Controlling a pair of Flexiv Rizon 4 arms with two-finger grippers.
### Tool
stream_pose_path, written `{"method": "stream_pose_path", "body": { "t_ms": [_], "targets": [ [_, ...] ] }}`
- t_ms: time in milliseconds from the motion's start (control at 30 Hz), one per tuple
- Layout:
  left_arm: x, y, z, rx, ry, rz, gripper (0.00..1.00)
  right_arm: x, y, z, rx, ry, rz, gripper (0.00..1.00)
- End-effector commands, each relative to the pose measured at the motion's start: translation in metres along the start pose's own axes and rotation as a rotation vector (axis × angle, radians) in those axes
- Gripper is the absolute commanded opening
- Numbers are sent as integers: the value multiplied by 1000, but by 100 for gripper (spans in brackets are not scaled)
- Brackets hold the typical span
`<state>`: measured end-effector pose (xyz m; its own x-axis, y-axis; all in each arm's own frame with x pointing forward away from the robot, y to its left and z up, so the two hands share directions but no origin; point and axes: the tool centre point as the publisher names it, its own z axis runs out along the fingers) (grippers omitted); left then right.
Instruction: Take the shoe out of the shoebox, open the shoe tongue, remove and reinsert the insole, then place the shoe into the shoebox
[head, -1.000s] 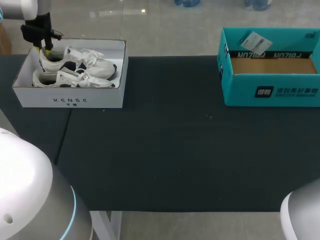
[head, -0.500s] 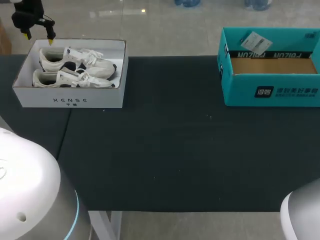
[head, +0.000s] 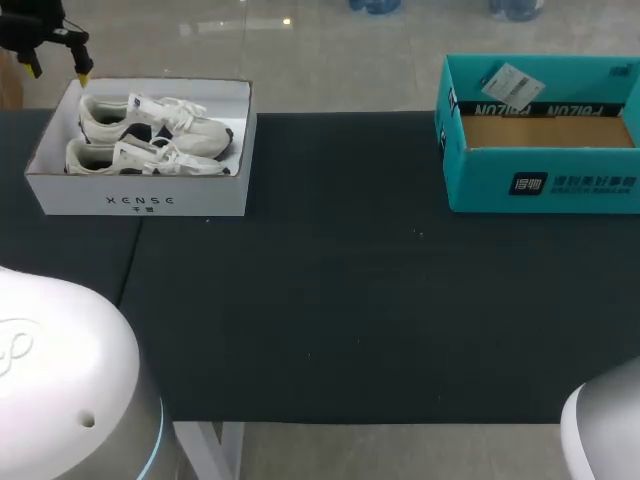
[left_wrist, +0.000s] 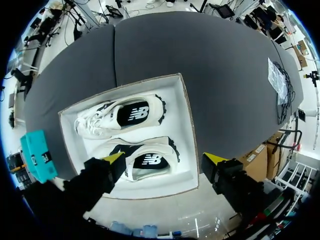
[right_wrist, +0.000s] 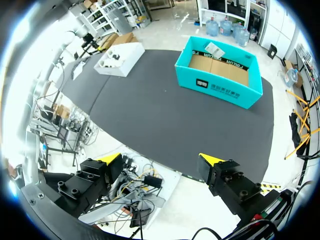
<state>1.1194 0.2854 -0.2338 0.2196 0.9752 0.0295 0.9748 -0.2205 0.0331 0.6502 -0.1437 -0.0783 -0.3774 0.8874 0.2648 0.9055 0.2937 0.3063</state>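
Retracting from the white shoebox (head: 140, 200), my left fingers (head: 83, 76) have lifted toward 11 o'clock, spread and empty. Both shoes (head: 150, 130) remain inside, at the counter's (head: 350, 280) 10 o'clock — extraction must be retried. Right fingers (right_wrist: 209, 160) spread, holding nothing.

White glossy arm (head: 55, 370) w/ blue ring; blk fingers (left_wrist: 95, 182), yellow tips.

Big table (head: 330, 300) with a flat dark grey top, a thin seam (head: 128, 270) running across it near one end, a straight front edge, a pale leg (head: 232, 450) under that edge
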Motion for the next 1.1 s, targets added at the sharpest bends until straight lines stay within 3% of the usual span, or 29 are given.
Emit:
{"method": "stream_pose_path", "body": {
  "t_ms": [33, 267, 433, 700, 1100],
  "targets": [
    [-5, -51, 4, -82, 10, 8, 100, 0, 4, -1, 9, 0, 1, 100],
    [-11, -77, 33, -51, -4, -5, 100, 0, 4, -1, 9, 0, 1, 100],
    [-13, -81, 51, -44, -6, -41, 100, 0, 4, -1, 9, 0, 1, 100],
    [-15, -76, 77, -26, -9, -117, 100, 0, 4, -1, 9, 0, 1, 100],
    [-16, -63, 93, 14, 4, -180, 100, 0, 4, -1, 9, 0, 1, 100]
  ]
}}
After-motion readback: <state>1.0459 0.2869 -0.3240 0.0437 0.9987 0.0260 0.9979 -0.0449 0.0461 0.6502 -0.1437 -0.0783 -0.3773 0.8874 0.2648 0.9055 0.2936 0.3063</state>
